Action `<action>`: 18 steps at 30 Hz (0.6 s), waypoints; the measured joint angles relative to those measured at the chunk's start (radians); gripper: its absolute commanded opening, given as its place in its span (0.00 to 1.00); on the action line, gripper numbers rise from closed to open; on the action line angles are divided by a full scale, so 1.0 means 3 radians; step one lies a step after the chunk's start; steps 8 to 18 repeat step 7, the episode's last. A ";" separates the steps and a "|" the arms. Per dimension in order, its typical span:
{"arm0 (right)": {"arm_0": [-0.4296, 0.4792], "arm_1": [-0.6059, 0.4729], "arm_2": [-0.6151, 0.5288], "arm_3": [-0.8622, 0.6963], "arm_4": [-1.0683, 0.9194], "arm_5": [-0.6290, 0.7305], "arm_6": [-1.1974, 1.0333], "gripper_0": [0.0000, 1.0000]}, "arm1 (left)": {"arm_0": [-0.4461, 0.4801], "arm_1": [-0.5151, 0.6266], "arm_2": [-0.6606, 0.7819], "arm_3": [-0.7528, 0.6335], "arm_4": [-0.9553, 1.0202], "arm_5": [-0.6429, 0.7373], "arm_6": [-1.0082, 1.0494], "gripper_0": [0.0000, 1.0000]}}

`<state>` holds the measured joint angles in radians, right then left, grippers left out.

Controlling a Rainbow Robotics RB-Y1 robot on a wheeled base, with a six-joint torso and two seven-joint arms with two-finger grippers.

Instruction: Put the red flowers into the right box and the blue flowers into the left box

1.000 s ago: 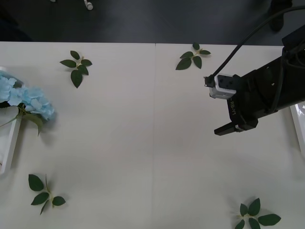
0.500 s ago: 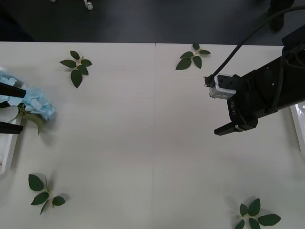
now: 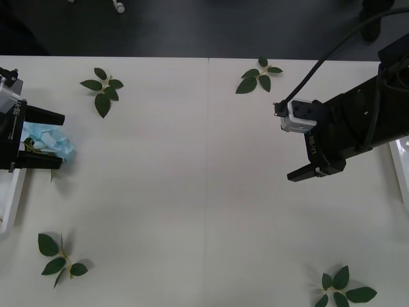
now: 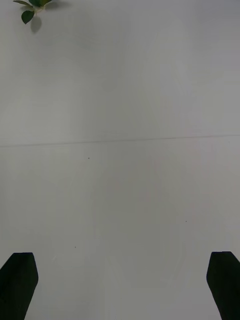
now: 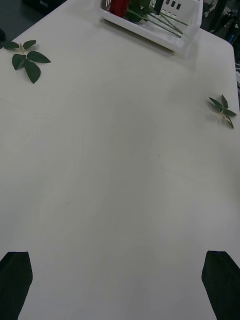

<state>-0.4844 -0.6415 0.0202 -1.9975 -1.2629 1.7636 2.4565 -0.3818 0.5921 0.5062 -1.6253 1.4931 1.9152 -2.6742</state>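
Observation:
A blue flower (image 3: pixel 51 143) lies at the table's left edge, spilling off the rim of the left box (image 3: pixel 11 199). My left gripper (image 3: pixel 61 141) hovers open over it, one black finger on each side of the cluster; the arm hides part of the petals. In the left wrist view the left gripper (image 5: pixel 117 287) is open, and far across the table stands the right box (image 5: pixel 150 31) holding red flowers (image 5: pixel 119 6) with green stems. My right gripper (image 3: pixel 305 171) hangs open over bare table at the right, near the right box's rim (image 3: pixel 401 158). The right wrist view shows the right gripper (image 4: pixel 120 285) open above bare tabletop.
Loose green leaf sprigs lie about the table: far left (image 3: pixel 102 89), far middle (image 3: pixel 259 77), near left (image 3: pixel 56 257), near right (image 3: pixel 342 289). The white table has a seam down its middle (image 3: pixel 207 179), and its far edge meets dark floor.
My left arm has come in from the left edge and now stands over the blue flower, covering part of it. The right arm has not moved.

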 measured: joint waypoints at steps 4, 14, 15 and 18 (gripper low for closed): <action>0.0000 0.0000 0.0000 0.0000 0.0000 0.0000 0.0000 1.00 | 0.0000 0.0000 0.0000 0.0000 0.0000 0.0000 0.0000 1.00; 0.0000 0.0000 0.0000 0.0000 0.0000 0.0000 0.0000 1.00 | 0.0000 0.0000 0.0000 0.0000 0.0000 0.0000 0.0000 1.00; 0.0000 0.0000 0.0000 0.0000 0.0000 0.0000 0.0000 1.00 | 0.0000 0.0000 0.0000 0.0000 0.0000 0.0000 0.0000 1.00; 0.0000 0.0000 0.0000 0.0000 0.0000 0.0000 0.0000 1.00 | 0.0000 0.0000 0.0000 0.0000 0.0000 0.0000 0.0000 1.00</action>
